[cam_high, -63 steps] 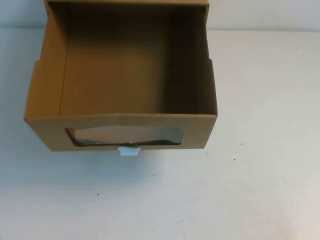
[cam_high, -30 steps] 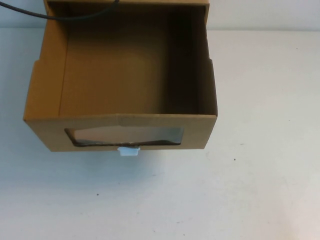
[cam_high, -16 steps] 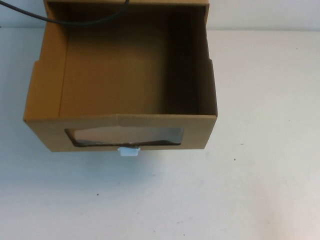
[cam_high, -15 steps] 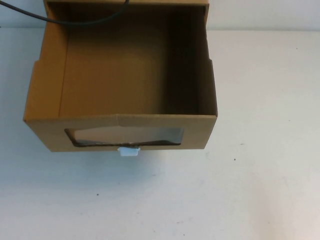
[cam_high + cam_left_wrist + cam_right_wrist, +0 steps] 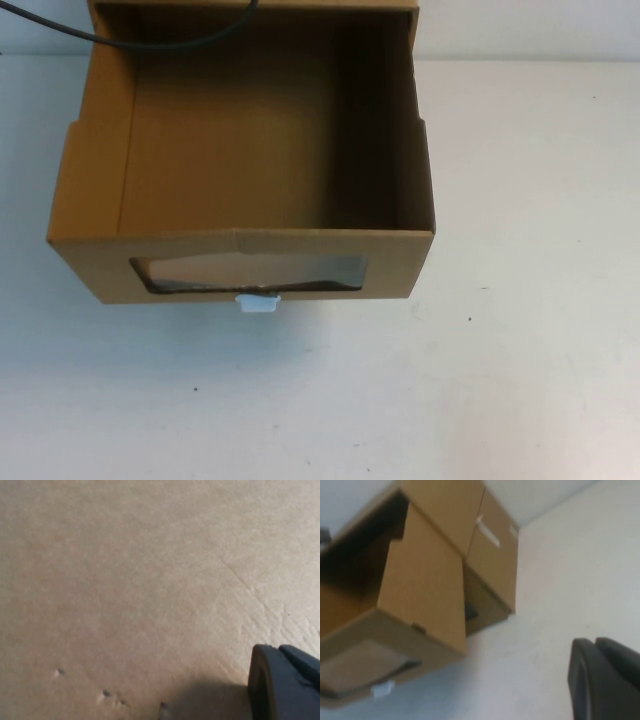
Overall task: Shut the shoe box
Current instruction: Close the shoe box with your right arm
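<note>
Box (image 5: 240, 180) on table (image 5: 530, 330), drawer pulled fully out, empty; tab (image 5: 257, 301) below window (image 5: 250, 272). Closing not begun.

Left gripper (image 5: 287, 682) close against cardboard, right gripper (image 5: 605, 680) off box's right side; jaw state of both: cannot tell.

Cable (image 5: 120, 38) over box's rear edge.

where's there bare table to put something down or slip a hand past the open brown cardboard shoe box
Bare white table lies right of the brown cardboard shoe box and in front of its white pull tab. Only a narrow strip shows on the left. A black cable crosses the rear. The left gripper sits against cardboard; the right gripper hangs over the right-hand table.
</note>
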You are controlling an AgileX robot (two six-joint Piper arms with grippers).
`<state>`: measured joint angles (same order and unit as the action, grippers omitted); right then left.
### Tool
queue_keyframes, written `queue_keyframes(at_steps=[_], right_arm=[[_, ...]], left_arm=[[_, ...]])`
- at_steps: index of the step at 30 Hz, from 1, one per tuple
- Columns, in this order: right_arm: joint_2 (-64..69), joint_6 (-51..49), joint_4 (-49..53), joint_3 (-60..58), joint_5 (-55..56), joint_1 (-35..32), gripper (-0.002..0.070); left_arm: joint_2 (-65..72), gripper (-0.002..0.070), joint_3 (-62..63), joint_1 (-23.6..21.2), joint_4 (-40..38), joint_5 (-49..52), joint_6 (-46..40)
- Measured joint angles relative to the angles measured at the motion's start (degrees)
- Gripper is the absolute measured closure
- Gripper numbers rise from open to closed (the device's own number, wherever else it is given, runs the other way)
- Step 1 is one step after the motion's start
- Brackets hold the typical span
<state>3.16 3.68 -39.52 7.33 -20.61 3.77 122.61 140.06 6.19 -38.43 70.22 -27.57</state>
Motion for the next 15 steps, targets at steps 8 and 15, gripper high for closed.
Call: queue_keyframes(at_steps=[8,15], right_arm=[[23.5,3.6,7.8,21.2,-26.6,0.0,0.0688],[41.5,14.9,5.1,33.6,-33.1,0.0,0.0687]], left_arm=[[0.0,0.0680,0.0,0.0,0.1,0.0,0.1],[0.0,0.0680,0.0,0.0,0.1,0.0,0.2]])
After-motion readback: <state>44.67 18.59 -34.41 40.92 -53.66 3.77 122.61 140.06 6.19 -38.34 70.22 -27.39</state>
